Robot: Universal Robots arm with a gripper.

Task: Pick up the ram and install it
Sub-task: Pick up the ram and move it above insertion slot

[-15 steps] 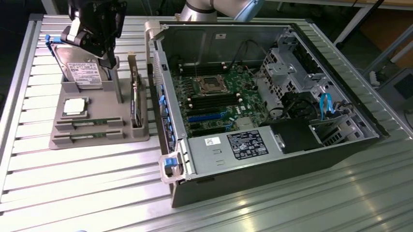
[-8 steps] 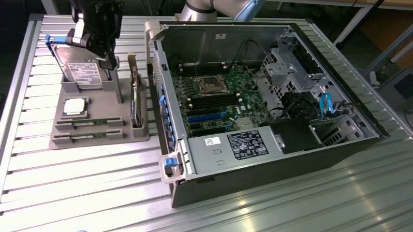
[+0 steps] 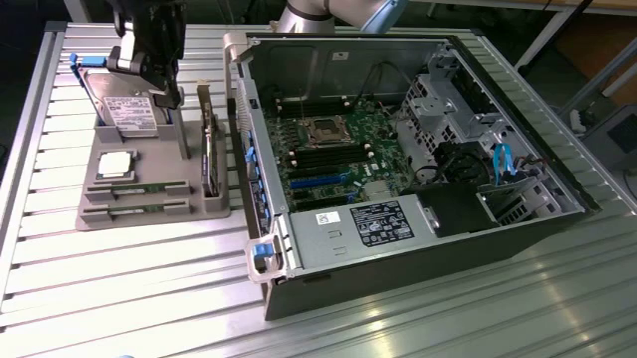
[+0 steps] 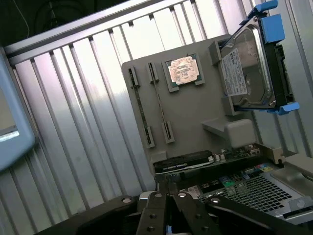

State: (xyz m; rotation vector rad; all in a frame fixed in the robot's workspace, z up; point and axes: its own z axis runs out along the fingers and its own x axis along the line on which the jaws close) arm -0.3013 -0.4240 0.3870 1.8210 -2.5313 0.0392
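Note:
Two ram sticks stand on edge in the slots of the grey holder (image 3: 149,171): one ram stick (image 3: 137,190) and, beside it, a second ram stick (image 3: 134,212). In the wrist view they are thin green strips, the ram (image 4: 159,100) and its neighbour (image 4: 138,103). My black gripper (image 3: 171,95) hangs above the far end of the holder, over the hard drive (image 3: 130,112). It is well apart from the sticks. The gripper (image 4: 168,196) is shut, with nothing between its fingers.
On the holder also sit a square silver processor (image 3: 116,164) and a tall card on edge (image 3: 209,149). The open computer case (image 3: 418,246) lies at the exterior view's right, its motherboard (image 3: 333,156) exposed with black memory slots. Ribbed metal table (image 3: 130,283) all around.

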